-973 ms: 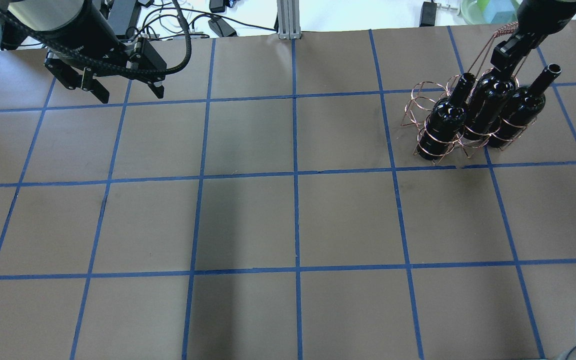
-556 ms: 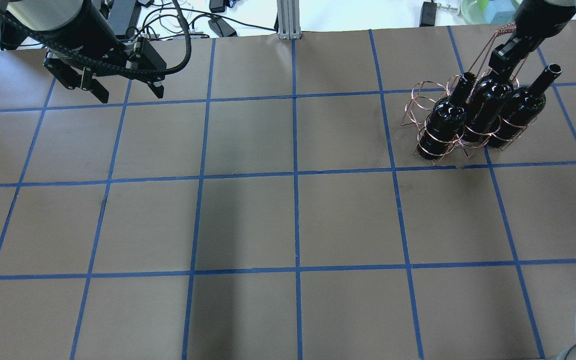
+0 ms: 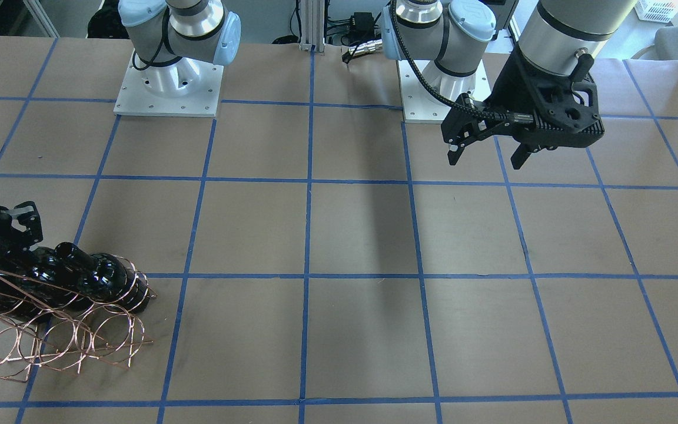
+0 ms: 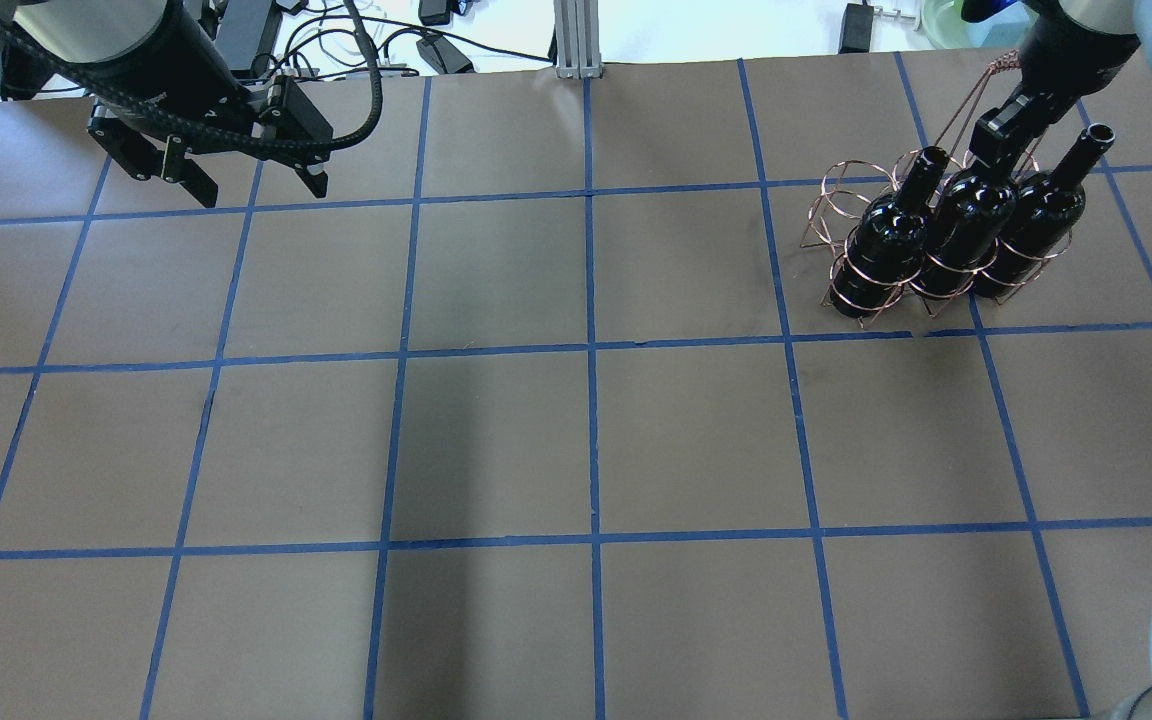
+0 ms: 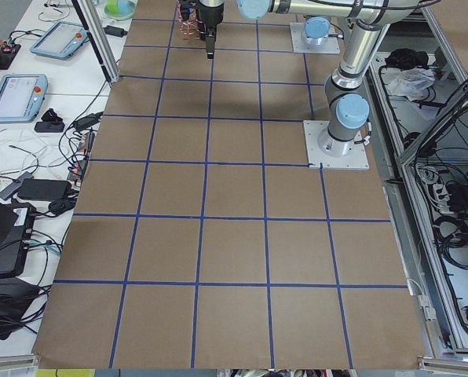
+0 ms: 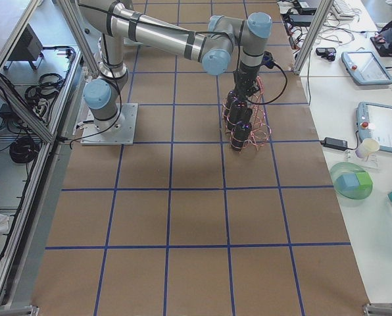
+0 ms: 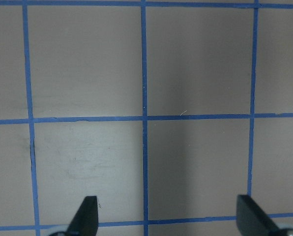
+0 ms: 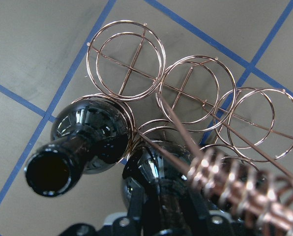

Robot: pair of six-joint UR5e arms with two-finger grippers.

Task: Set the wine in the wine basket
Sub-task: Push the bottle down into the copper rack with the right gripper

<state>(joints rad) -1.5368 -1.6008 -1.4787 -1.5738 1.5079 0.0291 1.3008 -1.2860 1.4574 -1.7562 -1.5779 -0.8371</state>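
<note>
Three glossy black wine bottles stand in the front row of the copper wire basket [image 4: 839, 205] at the table's far right. My right gripper [image 4: 998, 135] is shut on the neck of the middle bottle [image 4: 971, 215], which sits in its loop between the left bottle [image 4: 886, 240] and the right bottle [image 4: 1041, 215]. In the right wrist view the fingers straddle the middle bottle [image 8: 154, 179], next to the coiled handle [image 8: 245, 194]. The basket's back loops [image 8: 132, 63] hold nothing. My left gripper [image 4: 261, 190] is open and empty above the far left of the table.
The table [image 4: 586, 440] is brown paper with a blue tape grid. Cables and an aluminium post [image 4: 573, 40] lie beyond the far edge. The arm bases [image 3: 168, 88] stand on the robot's side. The left wrist view shows only table between the open fingertips [image 7: 87, 216].
My right gripper has moved down with the middle bottle, which now sits lower in its loop, level with the other two. The left arm has not moved.
</note>
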